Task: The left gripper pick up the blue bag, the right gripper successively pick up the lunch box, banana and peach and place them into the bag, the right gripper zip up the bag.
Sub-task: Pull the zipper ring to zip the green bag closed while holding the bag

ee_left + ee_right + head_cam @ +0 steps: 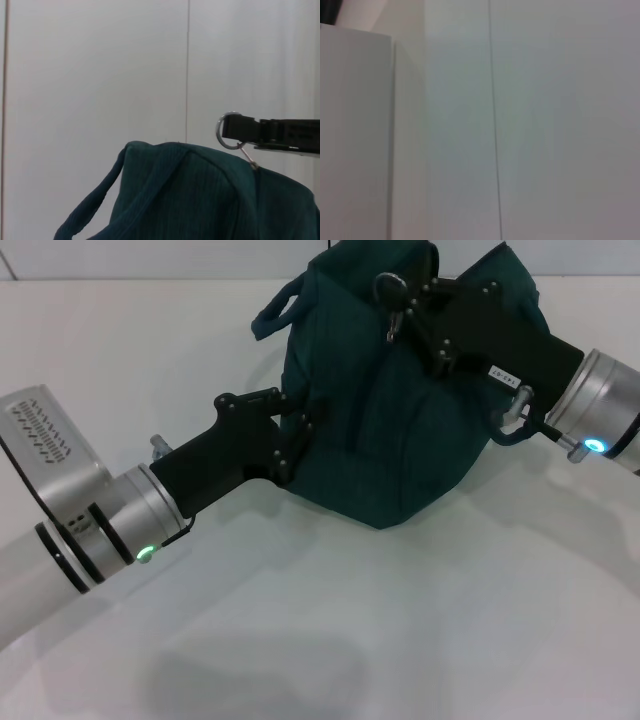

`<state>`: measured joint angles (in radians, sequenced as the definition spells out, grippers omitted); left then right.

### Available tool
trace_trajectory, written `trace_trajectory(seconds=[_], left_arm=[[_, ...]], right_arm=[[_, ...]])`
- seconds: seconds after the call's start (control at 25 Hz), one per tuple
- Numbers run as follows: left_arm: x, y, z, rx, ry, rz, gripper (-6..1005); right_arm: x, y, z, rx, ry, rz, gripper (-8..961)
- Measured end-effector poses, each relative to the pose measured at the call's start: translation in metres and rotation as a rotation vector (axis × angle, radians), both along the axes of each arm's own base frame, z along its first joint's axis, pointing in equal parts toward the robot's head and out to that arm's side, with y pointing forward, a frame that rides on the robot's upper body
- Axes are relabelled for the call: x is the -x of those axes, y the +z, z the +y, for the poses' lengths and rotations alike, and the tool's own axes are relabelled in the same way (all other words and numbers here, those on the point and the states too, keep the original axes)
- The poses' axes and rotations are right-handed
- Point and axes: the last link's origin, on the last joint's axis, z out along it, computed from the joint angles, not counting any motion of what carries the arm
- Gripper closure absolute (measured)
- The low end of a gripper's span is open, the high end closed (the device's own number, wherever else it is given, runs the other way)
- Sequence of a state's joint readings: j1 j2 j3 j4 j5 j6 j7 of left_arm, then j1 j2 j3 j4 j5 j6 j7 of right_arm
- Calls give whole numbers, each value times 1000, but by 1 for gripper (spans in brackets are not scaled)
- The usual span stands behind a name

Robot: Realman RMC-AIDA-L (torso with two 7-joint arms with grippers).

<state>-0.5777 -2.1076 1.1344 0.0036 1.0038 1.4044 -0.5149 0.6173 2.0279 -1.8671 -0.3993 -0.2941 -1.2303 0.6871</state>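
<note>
The blue bag [400,430] stands on the white table, top closed. My left gripper [298,435] is shut on the fabric of its left side. My right gripper [400,302] is at the bag's top, shut on the metal ring pull [390,290] of the zipper. In the left wrist view the bag [200,200] fills the lower part, with the ring pull [226,131] caught on the black right fingers [280,132]. One loop handle [275,310] sticks out at the back left. The lunch box, banana and peach are out of view.
The white table [350,620] stretches in front of the bag. The bag's second handle [510,425] hangs under my right wrist. The right wrist view shows only a pale wall [545,125] and a white panel [355,140].
</note>
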Motion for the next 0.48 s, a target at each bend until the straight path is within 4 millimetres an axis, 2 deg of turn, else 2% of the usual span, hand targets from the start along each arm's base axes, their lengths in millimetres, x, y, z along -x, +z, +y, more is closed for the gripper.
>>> trace_trajectory(seconds=[0.48], left_arm=[[7, -5, -11, 17, -76, 99, 883]], right_arm=[[-17, 12, 3, -46, -75, 36, 947]])
